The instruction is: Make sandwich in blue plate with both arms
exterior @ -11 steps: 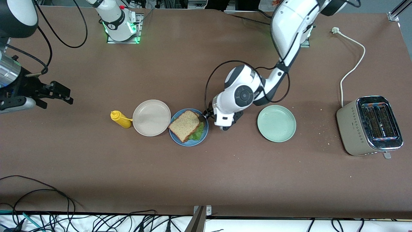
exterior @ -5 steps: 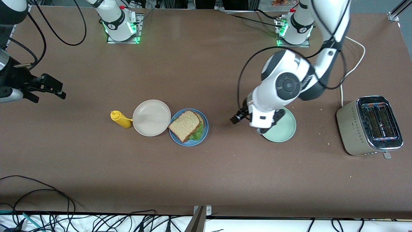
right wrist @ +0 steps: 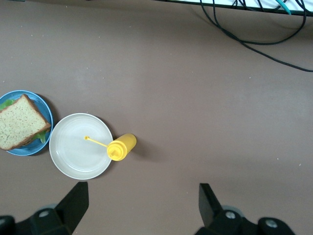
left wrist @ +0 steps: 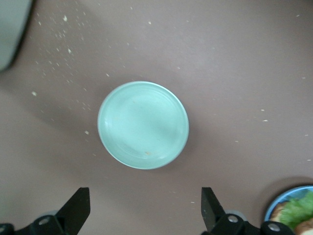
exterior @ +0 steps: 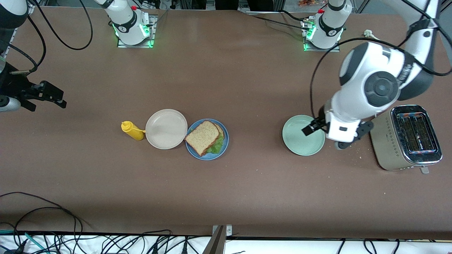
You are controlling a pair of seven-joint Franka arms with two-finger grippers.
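While both pairs of fingers stand wide apart and hold nothing, the work on the sandwich (exterior: 204,137) looks finished. The left gripper (exterior: 312,127) has let go of the top slice and has travelled away from the blue plate (exterior: 223,145) in the last second. It now hangs over the edge of the mint-green plate (exterior: 303,135), on the side of the toaster (exterior: 406,137). In the left wrist view its two fingertips (left wrist: 78,208) frame bare table, with that plate at twelve o'clock from them and a corner of the blue plate at about four o'clock.

The right gripper (exterior: 49,95) is up over the table edge at the right arm's end. It has drifted a little more toward that end, and it is also empty. From its wrist camera the cream plate (right wrist: 71,156) and the yellow bottle (right wrist: 121,147) lie at eleven o'clock from the fingers, and the sandwich at ten o'clock.

The sandwich itself lies in the blue plate, just beside the cream plate: brown bread on top, green lettuce showing at its five o'clock edge. It has not shifted since the release. I judge that the task is complete and both arms are only retreating.
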